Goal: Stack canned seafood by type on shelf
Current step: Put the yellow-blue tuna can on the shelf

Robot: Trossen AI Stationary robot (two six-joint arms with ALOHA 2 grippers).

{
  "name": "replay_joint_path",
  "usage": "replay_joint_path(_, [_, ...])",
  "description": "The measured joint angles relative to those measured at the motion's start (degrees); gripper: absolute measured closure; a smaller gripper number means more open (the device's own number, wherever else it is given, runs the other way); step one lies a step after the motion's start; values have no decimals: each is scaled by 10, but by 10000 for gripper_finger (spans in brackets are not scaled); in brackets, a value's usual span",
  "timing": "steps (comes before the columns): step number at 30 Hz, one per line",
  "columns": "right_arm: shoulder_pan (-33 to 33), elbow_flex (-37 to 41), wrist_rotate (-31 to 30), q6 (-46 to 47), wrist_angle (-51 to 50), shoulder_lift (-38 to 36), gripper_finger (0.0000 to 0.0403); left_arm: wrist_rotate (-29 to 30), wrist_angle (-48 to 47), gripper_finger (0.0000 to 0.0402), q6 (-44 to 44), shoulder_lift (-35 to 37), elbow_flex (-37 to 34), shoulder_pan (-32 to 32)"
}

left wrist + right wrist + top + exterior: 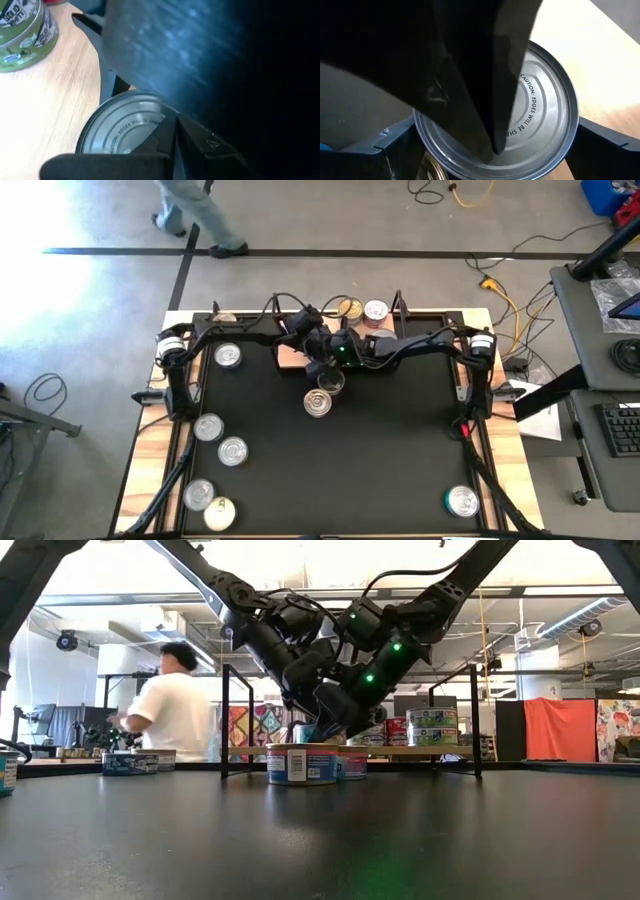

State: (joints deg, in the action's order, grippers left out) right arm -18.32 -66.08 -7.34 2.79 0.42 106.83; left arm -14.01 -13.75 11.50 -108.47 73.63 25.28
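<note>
High view: both arms converge at table centre, just in front of the shelf [292, 356]. Right gripper [330, 377] sits over a tin [331, 381] w/ a second loose tin [318, 403] just beside it on the near side; left gripper [316, 346] is crowded against the right wrist. Stacked tins [363, 310] stand at the shelf's right end; other tins lie well apart, along the left edge [208, 427] and at the near-right corner [462, 501]. Low view: the two arms overlap above the blue-label tin [301, 763], w/ another tin [351, 764] close behind; stacked tins [431, 727] show on the shelf board. Left wrist view: left fingers [165, 145] pressed together, tip resting on a silver lid [122, 127] at the shelf edge; green-label tin [22, 30] stands on the board nearby. Right wrist view: right fingers [400, 150] spread wide, either side of the silver-lid tin [540, 115], w/ the left fingertip bearing down on that lid. Risks: (1) arm-to-arm contact, as clearance btwn the wrists looks nil; (2) if the right jaws close off-centre, tin may skid or tip; (3) if the left tip lifts late, it blocks the lift; (4) neighbouring tin may be knocked.
</note>
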Motion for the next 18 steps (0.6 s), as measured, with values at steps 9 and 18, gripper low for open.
replay_joint_path(9, [-2,-1,2,8,-26,-1,20,-31,43,402,-52,-4,-28,4])
replay_joint_path(18, [-5,1,13,-11,-18,-1,19,-2,176,401,-78,37,-101,8])
